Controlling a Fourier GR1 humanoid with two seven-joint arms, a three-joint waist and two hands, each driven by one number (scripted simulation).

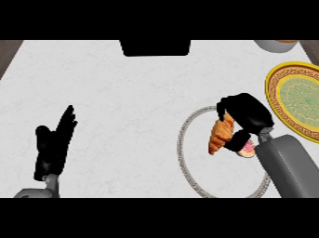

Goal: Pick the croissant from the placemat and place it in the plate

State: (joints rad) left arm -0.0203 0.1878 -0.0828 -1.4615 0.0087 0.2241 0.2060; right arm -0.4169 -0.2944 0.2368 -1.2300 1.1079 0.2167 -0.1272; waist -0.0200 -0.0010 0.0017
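A golden-brown croissant [221, 134] hangs over the round white placemat [189, 139] with a grey rim, and my right hand [245, 111] is shut on it, fingers curled round its upper end. The plate [285, 81], yellow-rimmed with a green patterned centre, lies just right of that hand at the counter's right edge. My left hand [54, 143] rests open at the lower left, fingers pointing up, far from both.
A small pink-and-white item [248, 148] lies on the placemat beside my right wrist. A black object [156, 48] sits at the counter's far edge, and a grey bowl-like thing [277, 45] shows at the top right. Dark wood borders the white counter at both upper corners.
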